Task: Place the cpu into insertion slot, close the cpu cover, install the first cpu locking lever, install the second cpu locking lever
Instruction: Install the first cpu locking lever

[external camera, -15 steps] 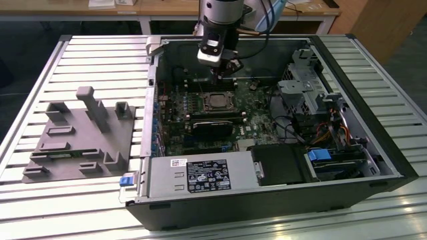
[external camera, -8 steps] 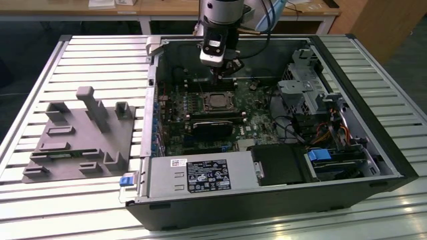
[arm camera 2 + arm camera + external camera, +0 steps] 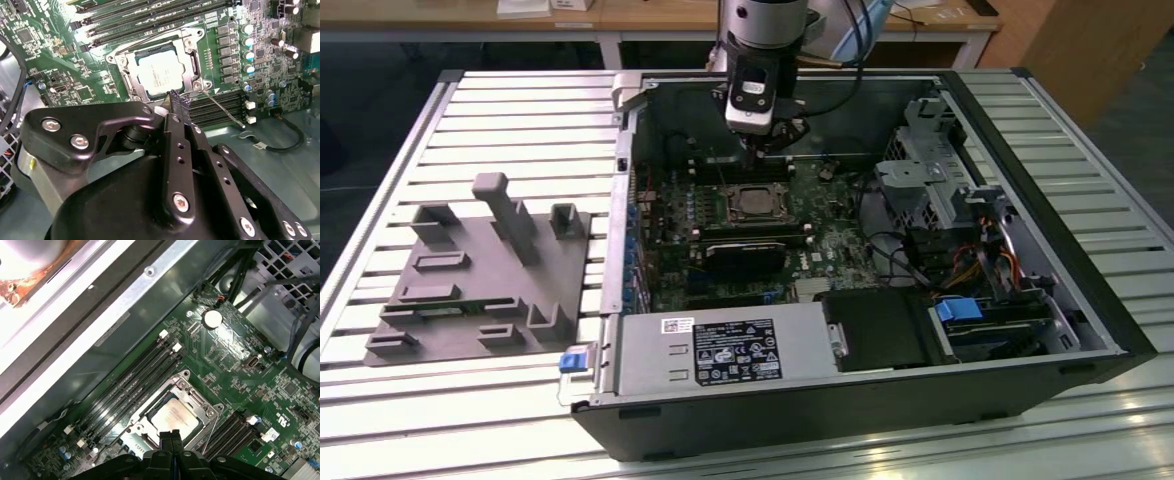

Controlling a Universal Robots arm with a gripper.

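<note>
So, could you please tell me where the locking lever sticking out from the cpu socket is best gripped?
Probably at its hooked free end. The locking lever is a thin wire rod reaching out over the dark memory slots, clear of the cpu cover, so come from above with the pincer set across the rod.

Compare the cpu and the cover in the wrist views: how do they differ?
The cpu is a solid square plate; the cover is an open frame with a square window. The cover is the wider of the two, and its rim frames the cpu. The cpu sits underneath and shows through the window, while the cover lies folded down over its edges. Both are silvery metal, square and lying flat.
</note>
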